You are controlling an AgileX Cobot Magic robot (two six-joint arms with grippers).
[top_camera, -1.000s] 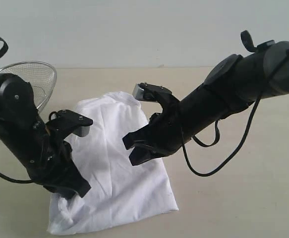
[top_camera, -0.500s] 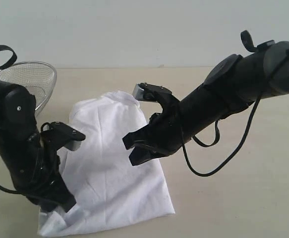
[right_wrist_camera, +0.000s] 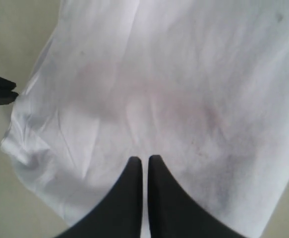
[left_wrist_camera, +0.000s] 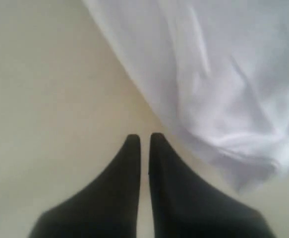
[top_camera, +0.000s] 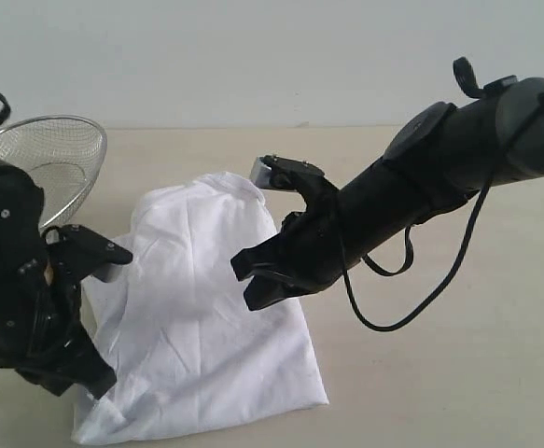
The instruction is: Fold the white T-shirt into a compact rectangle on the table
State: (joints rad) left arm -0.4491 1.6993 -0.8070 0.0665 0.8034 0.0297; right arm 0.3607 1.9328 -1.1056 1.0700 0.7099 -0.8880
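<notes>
White T-shirt (top_camera: 206, 327) is lying part-folded on the table (top_camera: 439, 373). Left hand (left_wrist_camera: 144, 140) is hovering closed and empty beside its edge, right hand (right_wrist_camera: 145, 159) closed, empty, above its middle, likely lining up another fold.

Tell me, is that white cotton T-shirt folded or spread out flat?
Folded, partly: the white cotton T-shirt lies as a narrow, rumpled oblong on the pale beige table, a flap sticking out at its left side.

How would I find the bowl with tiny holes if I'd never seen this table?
Start at the broad pale beige table, where a crumpled white T-shirt lies. Beyond the shirt's far left side sits a round silver wire-mesh bowl. It is the only shiny, see-through thing there.
</notes>
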